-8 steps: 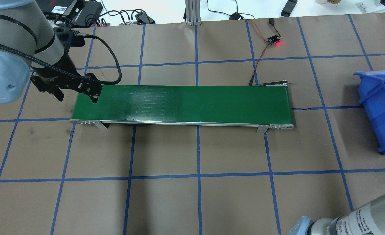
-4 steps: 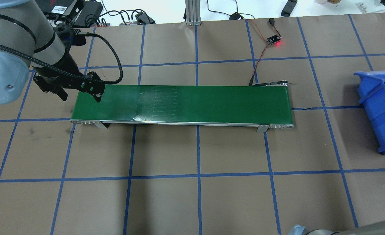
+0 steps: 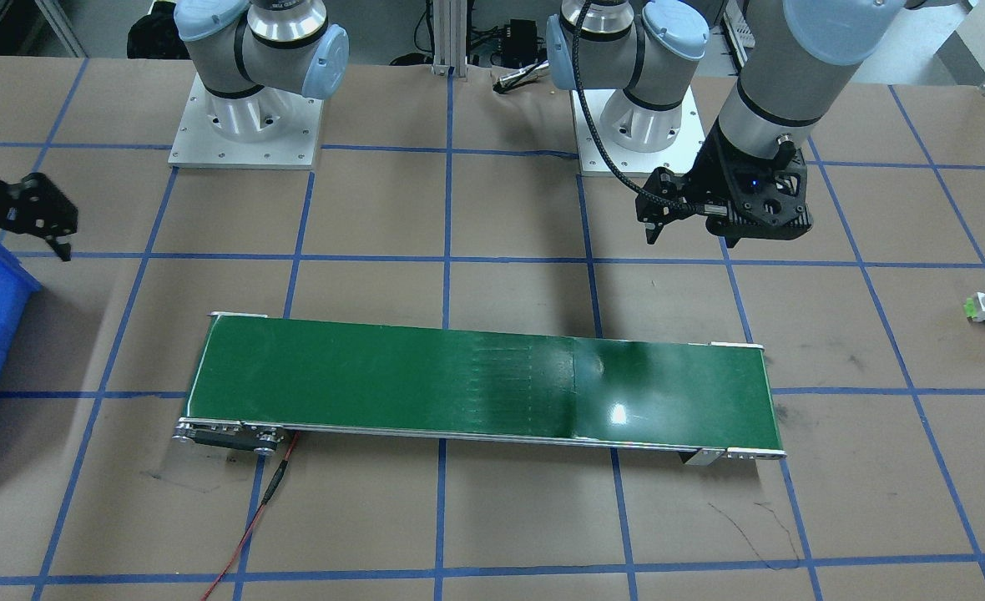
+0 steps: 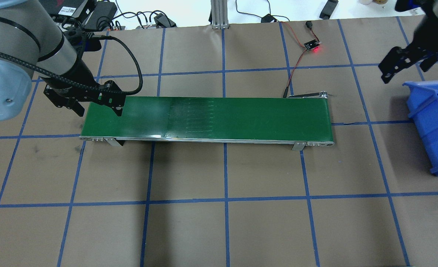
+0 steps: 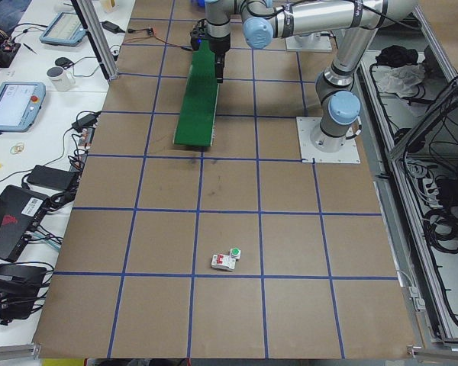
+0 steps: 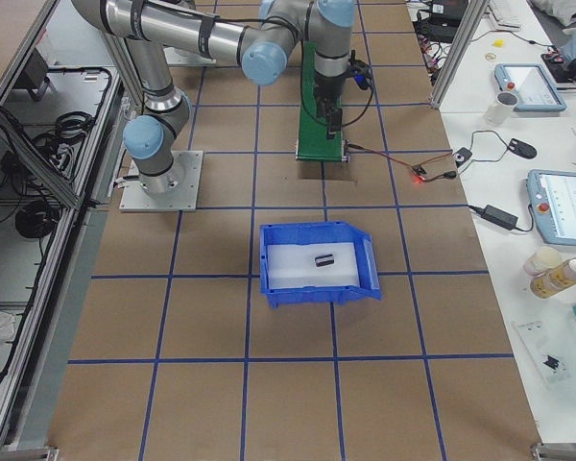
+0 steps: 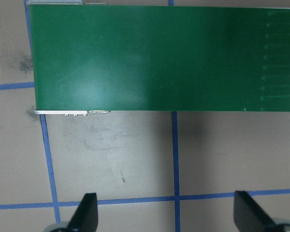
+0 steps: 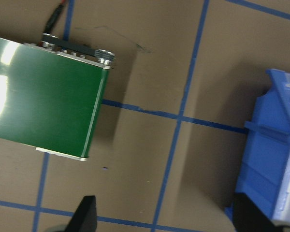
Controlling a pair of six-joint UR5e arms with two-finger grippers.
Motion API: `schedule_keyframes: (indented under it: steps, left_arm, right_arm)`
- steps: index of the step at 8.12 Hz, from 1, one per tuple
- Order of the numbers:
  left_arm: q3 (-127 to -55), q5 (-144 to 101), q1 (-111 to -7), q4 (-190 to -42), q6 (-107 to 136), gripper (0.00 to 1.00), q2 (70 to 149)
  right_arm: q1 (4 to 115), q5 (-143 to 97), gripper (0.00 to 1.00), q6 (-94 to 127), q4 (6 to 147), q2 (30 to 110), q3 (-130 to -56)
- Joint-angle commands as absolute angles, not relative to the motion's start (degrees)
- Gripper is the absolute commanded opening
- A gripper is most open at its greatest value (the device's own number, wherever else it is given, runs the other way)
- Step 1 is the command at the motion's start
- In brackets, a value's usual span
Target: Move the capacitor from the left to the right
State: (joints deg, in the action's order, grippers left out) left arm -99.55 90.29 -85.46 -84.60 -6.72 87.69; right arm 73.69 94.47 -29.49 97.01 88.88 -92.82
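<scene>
Lying in the bin (image 6: 312, 293), capacitor (image 6: 324, 258) looks delivered; left fingers (image 7: 87, 213) and right fingers (image 8: 87, 215) spread apart, empty. Likely nothing left.

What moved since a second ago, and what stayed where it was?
The right gripper swung into view from the right edge and now hangs beside the blue bin. The left gripper slid a little rightward over the conveyor belt. The faint ribbed marks on it drifted right. The capacitor was released into the bin; both grippers are open. Bin and red-lit board stayed put.
</scene>
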Motion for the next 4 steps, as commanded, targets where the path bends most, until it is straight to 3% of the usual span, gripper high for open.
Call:
schedule_keyframes:
  steps: [1, 4]
  left_arm:
    - [-99.6, 90.5, -85.5, -84.6, -6.7, 1.0, 87.7]
    - [-99.6, 90.4, -85.5, -84.6, -6.6, 1.0, 88.0]
  right_arm:
    - [87.6, 94.7, 1.0, -13.1, 94.1, 91.6, -92.6]
    - [92.5, 93.9, 1.0, -6.3, 91.9, 91.8, -92.5]
